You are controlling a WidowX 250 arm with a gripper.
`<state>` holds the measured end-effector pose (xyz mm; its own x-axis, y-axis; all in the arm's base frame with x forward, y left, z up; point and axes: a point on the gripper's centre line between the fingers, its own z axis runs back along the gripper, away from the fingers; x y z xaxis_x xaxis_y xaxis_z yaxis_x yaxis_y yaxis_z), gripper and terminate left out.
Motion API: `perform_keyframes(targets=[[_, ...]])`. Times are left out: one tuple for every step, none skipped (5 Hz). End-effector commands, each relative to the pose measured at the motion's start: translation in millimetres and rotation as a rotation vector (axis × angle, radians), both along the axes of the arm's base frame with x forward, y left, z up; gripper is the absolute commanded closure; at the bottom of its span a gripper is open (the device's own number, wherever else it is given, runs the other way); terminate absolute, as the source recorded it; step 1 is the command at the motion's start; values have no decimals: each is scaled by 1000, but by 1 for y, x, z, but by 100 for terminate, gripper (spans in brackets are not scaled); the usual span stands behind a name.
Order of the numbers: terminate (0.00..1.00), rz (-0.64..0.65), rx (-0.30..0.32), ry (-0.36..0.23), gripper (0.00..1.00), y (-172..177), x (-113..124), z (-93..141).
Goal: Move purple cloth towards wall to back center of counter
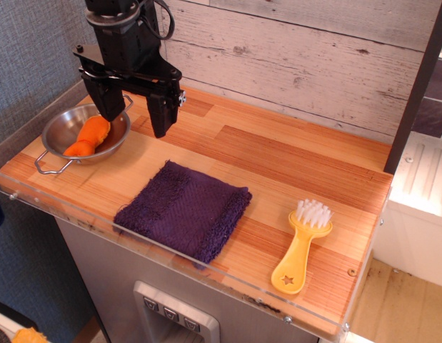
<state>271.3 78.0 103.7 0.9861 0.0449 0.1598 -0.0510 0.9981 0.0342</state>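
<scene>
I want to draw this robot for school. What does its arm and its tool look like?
Draw it all black. The tool has two thick, blocky black fingers hanging from a flat black crossbar. Above sits a chunky black body, and a black cable loops beside it at the top. A small silvery screw or bolt shows on one side. I can't see any writing or stickers.

One purple cloth [183, 211], one steel bowl [67, 127], one orange carrot-like piece [88, 137] inside it and one yellow brush [303, 244] are counted on the single tabletop [278, 153]; one tool [135, 103] is seen
</scene>
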Motion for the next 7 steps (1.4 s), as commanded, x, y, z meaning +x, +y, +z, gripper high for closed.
perform_keyframes(targets=[[0, 0, 0, 0, 0, 0, 0, 0], [0, -32, 2, 14, 0, -16, -9, -9], [0, -50, 5, 32, 0, -27, -18, -21], [0, -52, 6, 45, 0, -33, -23, -37], [0, -50, 2, 65, 0, -38, -19, -57], [0, -67, 2, 76, 0, -44, -11, -67], [0, -86, -1, 71, 0, -53, -6, -74]])
